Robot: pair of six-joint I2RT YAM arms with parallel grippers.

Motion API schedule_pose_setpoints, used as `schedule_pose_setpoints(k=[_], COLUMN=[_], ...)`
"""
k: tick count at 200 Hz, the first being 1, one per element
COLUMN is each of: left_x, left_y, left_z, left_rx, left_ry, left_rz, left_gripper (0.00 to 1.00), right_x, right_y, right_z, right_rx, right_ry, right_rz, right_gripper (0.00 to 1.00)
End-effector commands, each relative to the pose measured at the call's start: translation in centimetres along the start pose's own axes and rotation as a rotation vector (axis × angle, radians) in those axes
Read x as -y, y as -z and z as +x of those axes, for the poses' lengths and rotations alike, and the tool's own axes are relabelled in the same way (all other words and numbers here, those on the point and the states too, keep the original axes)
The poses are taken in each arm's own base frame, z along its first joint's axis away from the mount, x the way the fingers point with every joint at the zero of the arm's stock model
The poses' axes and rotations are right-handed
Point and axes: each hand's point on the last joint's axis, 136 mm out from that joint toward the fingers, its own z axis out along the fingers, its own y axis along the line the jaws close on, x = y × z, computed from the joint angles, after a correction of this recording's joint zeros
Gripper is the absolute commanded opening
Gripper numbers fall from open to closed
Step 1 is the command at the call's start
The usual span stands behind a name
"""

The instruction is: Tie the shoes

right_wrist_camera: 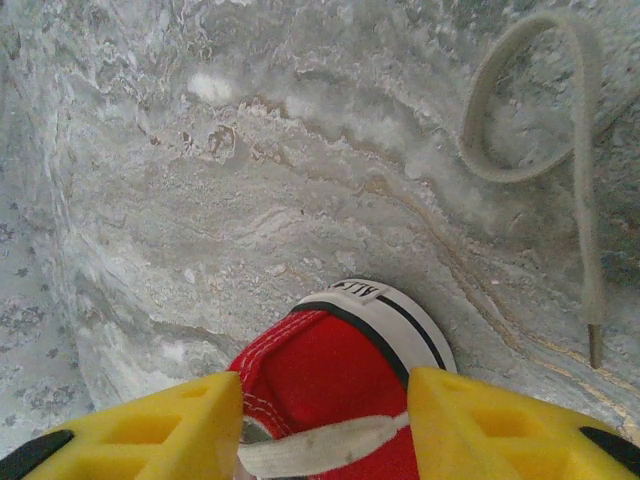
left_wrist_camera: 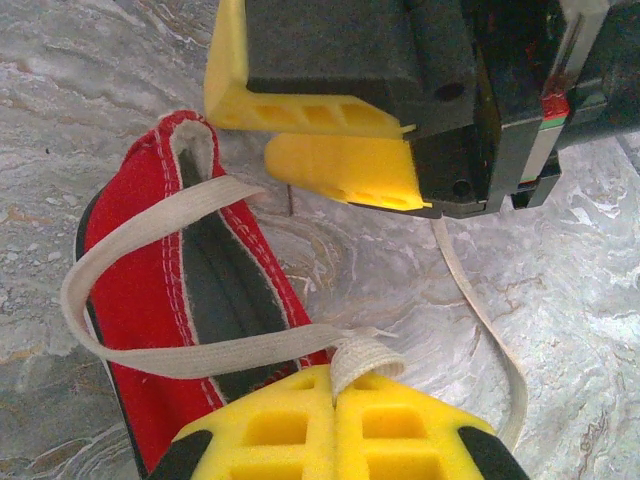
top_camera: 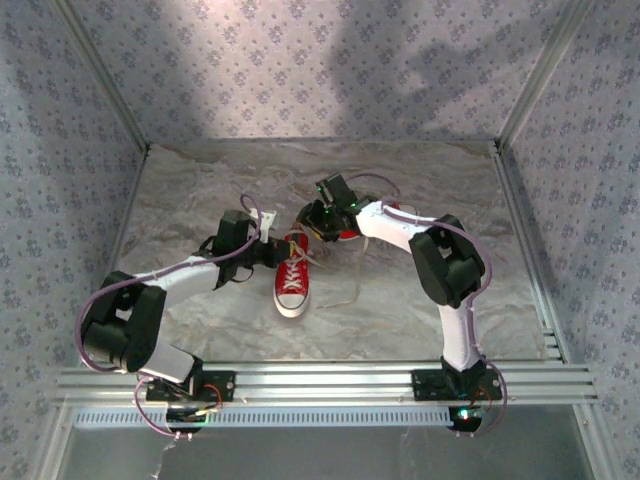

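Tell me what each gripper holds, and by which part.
The left gripper is shut on the white lace of the red shoe, pinching a fold along its length, not the tip. The right gripper is open over the shoe's heel, holding nothing.

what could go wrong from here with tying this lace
The left gripper pinches the white lace only at its fingertips, so the loop could slip free under a pull. The right gripper stands open over the heel of a red shoe; closing there might catch canvas rather than lace.
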Motion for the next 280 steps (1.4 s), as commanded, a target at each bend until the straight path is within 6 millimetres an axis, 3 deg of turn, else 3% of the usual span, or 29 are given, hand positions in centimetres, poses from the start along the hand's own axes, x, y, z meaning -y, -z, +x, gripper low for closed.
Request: schedule_pose_setpoints(k=[1, 48, 119, 218, 280], left_x=[0.3, 0.3, 0.4, 0.5, 0.5], left_y=[0.4, 0.4, 0.6, 0.6, 0.7], left_z=[-0.6, -0.5, -0.5, -0.5, -0.6], left_rx=[0.02, 0.015, 0.024, 0.017, 0.023], left_ry=[-0.02, -0.018, -0.026, -0.026, -0.029], left_rz=[0.002, 0.002, -0.002, 0.003, 0.0], left_gripper=[0.0, 0.0, 0.0, 0.0, 0.0], right_x=[0.4, 0.2, 0.6, 0.0, -0.8], right_y=[-1.0, -1.1, 2.3, -0.3, -0.2], right_z=[0.9, 1.4, 1.0, 1.6, 1.3], right_rx=[-0.04, -0.054, 0.082, 0.019, 0.024], right_ry=[-0.017, -0.024, 0.041, 0.032, 0.021], right_rz=[0.005, -0.008, 0.038, -0.011, -0.051], right_gripper=[0.46, 0.39, 0.39, 0.37, 0.18])
